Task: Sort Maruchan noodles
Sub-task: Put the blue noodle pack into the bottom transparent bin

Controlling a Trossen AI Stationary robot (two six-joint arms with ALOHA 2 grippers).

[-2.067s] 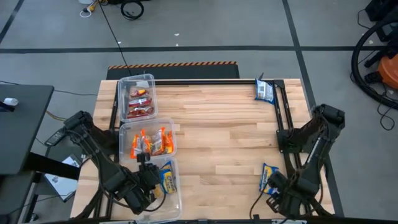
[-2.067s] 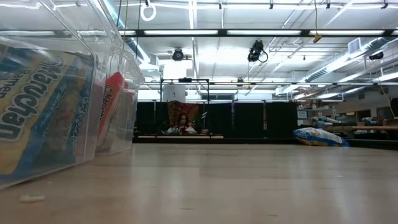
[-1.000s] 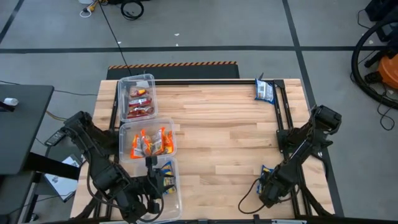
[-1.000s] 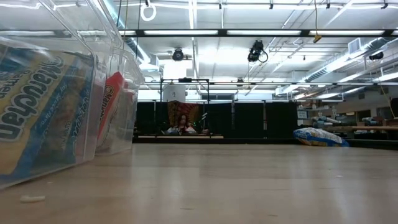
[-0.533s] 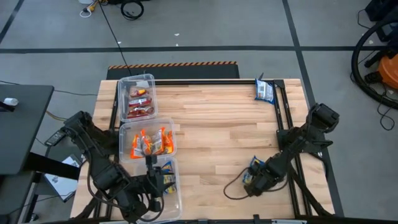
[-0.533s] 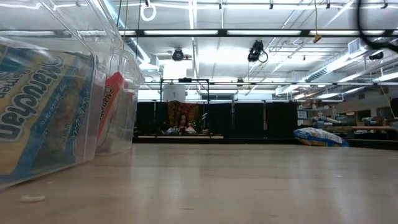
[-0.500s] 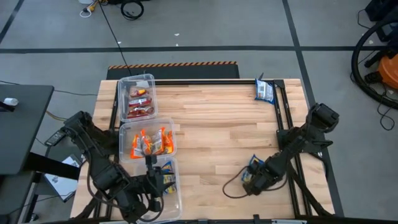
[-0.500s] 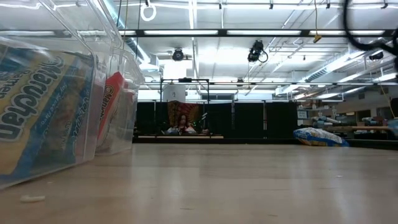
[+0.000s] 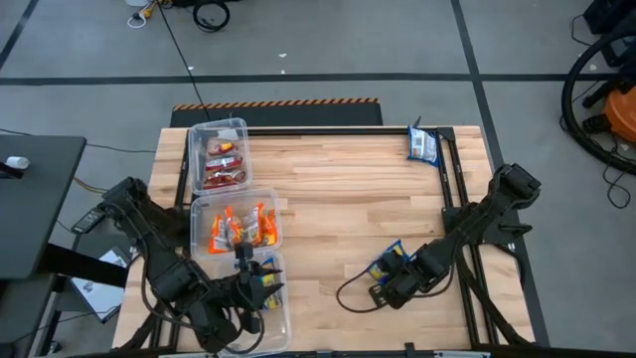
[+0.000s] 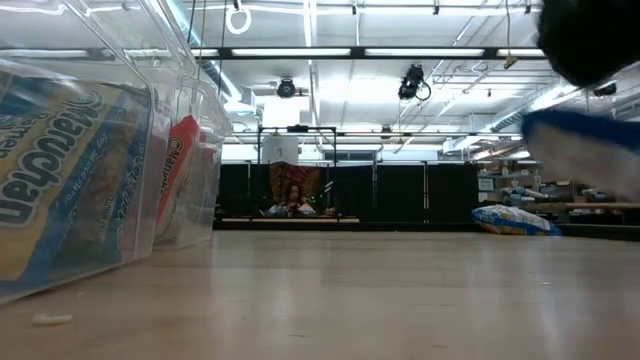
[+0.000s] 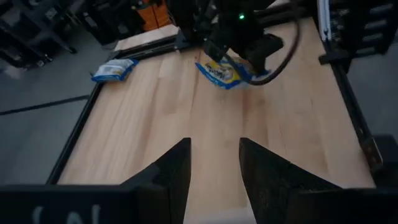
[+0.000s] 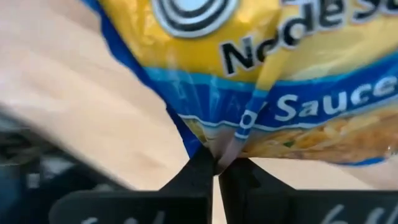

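Wooden surface (image 9: pixel 338 199) carries three bins at left, mostly filled. Right tool (image 9: pixel 383 278), clamped on a blue-and-yellow packet (image 9: pixel 386 265), sits lower right; another packet (image 9: pixel 422 146) waits upper right. Left tool (image 9: pixel 260 283), half-open and empty, hovers at the lowest bin (image 9: pixel 279 316).

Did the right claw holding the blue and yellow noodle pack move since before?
Yes. In the high view the right claw, shut on the blue-and-yellow packet, has slid from the table's right edge toward the clear bins on the left.

The right pincer (image 9: pixel 383 281) is clamped tight, arm stretched inward; the left pincer (image 9: pixel 260 283) stands parted.
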